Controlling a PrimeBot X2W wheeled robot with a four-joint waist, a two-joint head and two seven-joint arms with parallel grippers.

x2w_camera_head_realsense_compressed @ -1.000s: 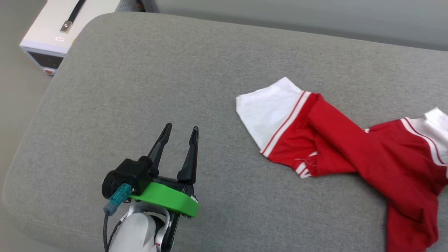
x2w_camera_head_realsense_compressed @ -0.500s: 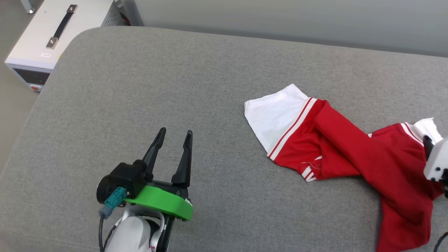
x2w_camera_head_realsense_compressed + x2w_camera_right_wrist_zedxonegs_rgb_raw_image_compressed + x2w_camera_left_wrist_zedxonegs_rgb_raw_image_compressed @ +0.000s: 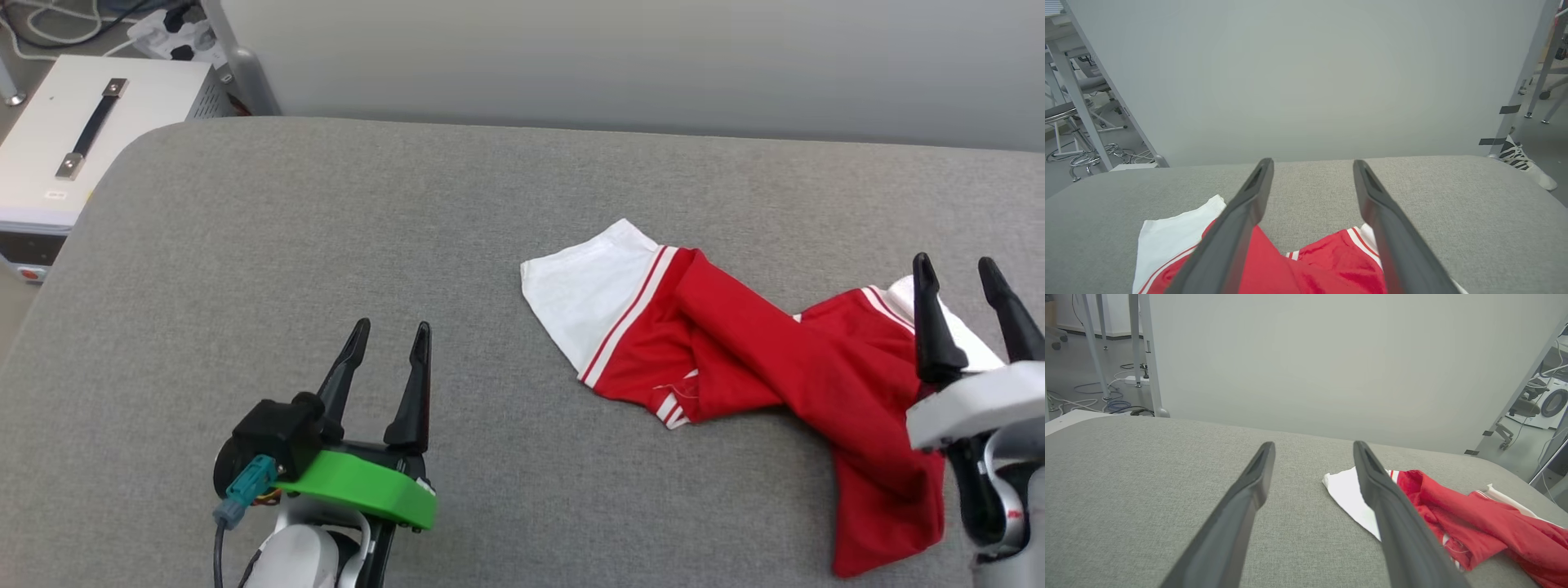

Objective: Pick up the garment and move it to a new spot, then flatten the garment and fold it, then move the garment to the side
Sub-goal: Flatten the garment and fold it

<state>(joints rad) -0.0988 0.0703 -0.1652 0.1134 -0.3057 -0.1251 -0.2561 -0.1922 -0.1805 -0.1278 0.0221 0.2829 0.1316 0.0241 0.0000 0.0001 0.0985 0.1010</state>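
Lying crumpled on right half of grey cushion (image 3: pixel 326 245): garment (image 3: pixel 735 359), white sleeve spread twd centre. L gripper (image 3: pixel 392 325) fingers apart, over bare cushion, well apart from garment. R gripper (image 3: pixel 955 261) fingers apart above garment's right end, prob. not touching.

Left gripper (image 3: pixel 392 325) on my feed: two long, black, tapering fingers (image 3: pixel 1241 506) mounted on a bright green plastic collar (image 3: pixel 363 490). There's a round black housing (image 3: pixel 273 429) beside it, and a teal plug (image 3: pixel 251 480) feeding a thin dark cable (image 3: pixel 217 555), with a pale rounded forearm (image 3: pixel 298 563) below. The right gripper (image 3: pixel 955 261) has matching black fingers, but a light grey collar (image 3: pixel 971 400) and a small red mark (image 3: pixel 1012 514) on its white wrist.
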